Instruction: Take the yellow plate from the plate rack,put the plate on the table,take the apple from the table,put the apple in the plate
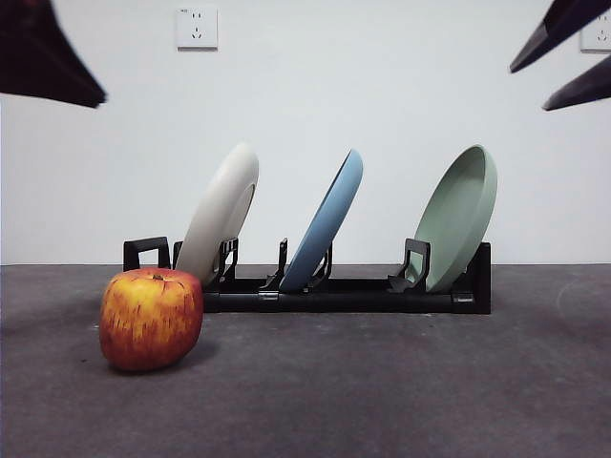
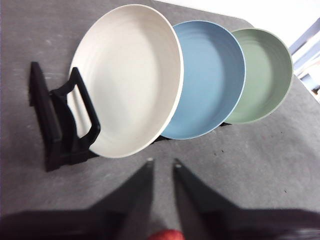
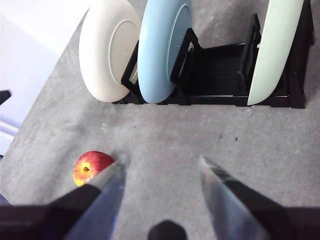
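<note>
The yellow plate (image 1: pixel 224 210), pale cream, leans in the left slot of the black plate rack (image 1: pixel 348 294). It also shows in the left wrist view (image 2: pixel 127 80) and the right wrist view (image 3: pixel 105 50). The apple (image 1: pixel 151 318), red and yellow, sits on the table (image 1: pixel 382 391) in front of the rack's left end, and shows in the right wrist view (image 3: pixel 91 166). My left gripper (image 2: pixel 162 164) hangs high over the table before the yellow plate, its jaws a narrow gap apart and empty. My right gripper (image 3: pixel 160 165) is half open and empty, high on the rack's other side.
A blue plate (image 1: pixel 329 219) stands in the middle slot and a pale green plate (image 1: pixel 461 215) in the right slot. The rack's squared loop end (image 2: pixel 82 115) sits by the yellow plate. Both arms show only as dark tips at the top corners of the front view.
</note>
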Robot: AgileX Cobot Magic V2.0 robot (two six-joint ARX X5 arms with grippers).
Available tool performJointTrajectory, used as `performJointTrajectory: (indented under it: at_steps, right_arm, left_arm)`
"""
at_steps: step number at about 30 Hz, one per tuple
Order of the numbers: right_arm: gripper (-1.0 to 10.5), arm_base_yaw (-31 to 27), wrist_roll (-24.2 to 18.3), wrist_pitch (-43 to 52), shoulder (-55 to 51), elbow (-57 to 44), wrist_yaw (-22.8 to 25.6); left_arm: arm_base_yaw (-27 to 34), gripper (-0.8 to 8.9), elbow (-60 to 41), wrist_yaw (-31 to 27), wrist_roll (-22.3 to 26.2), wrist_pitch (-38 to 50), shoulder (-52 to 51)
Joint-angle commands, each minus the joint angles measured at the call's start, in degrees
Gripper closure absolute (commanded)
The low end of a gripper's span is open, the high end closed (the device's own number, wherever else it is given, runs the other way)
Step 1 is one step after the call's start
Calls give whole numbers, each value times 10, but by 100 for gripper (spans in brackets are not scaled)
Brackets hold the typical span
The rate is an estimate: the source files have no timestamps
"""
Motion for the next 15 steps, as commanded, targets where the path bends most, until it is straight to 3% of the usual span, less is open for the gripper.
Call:
performJointTrajectory:
  at_steps: [1, 9, 15]
  right_arm:
    - [650, 2, -8, 1, 1, 2, -1]
    - [659, 2, -8, 1, 1, 2, -1]
    - [659, 2, -8, 1, 1, 2, -1]
  left_arm:
    - [-20, 466, 34, 5, -2, -3, 38]
    - [-70, 472, 161, 0, -2, -30, 153]
    - [-93, 472, 249, -44, -1, -46, 238]
